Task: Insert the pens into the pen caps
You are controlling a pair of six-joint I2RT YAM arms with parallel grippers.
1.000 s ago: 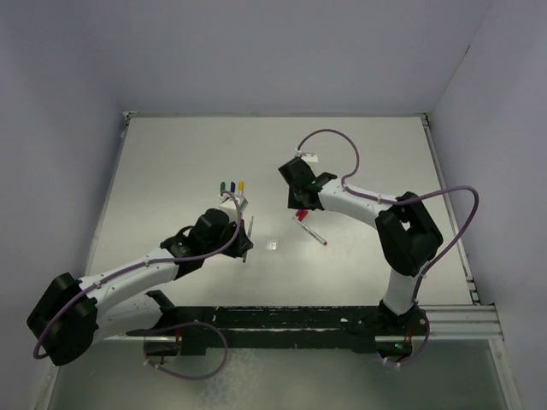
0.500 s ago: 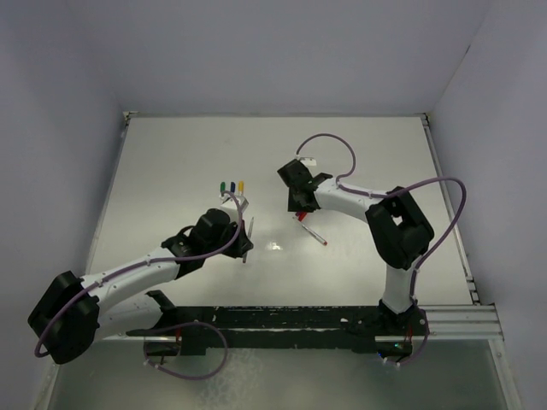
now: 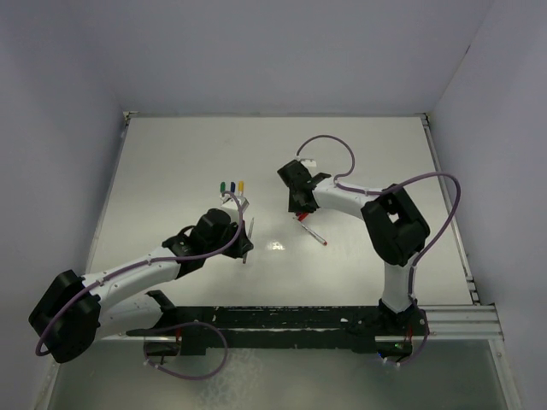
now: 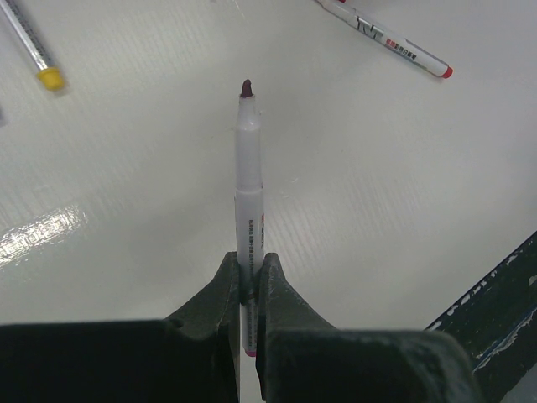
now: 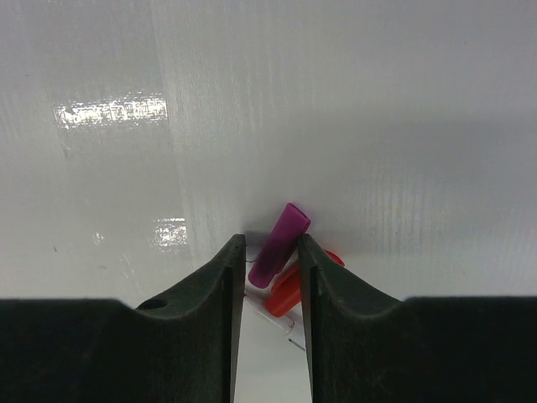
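Item, purple pen [image 4: 248, 193]: light, stiff, slick barrel; clenched near its rear end in my left gripper [image 4: 247, 277], left of centre, bare tip free. Item, purple cap [image 5: 279, 243]: tiny, likely to skitter; mid-table, just beside the red cap [image 5: 289, 290], between my right gripper [image 5: 270, 252] jaws; pinched or not, I cannot tell. Best hold, I judge: across its closed end, mouth clear.
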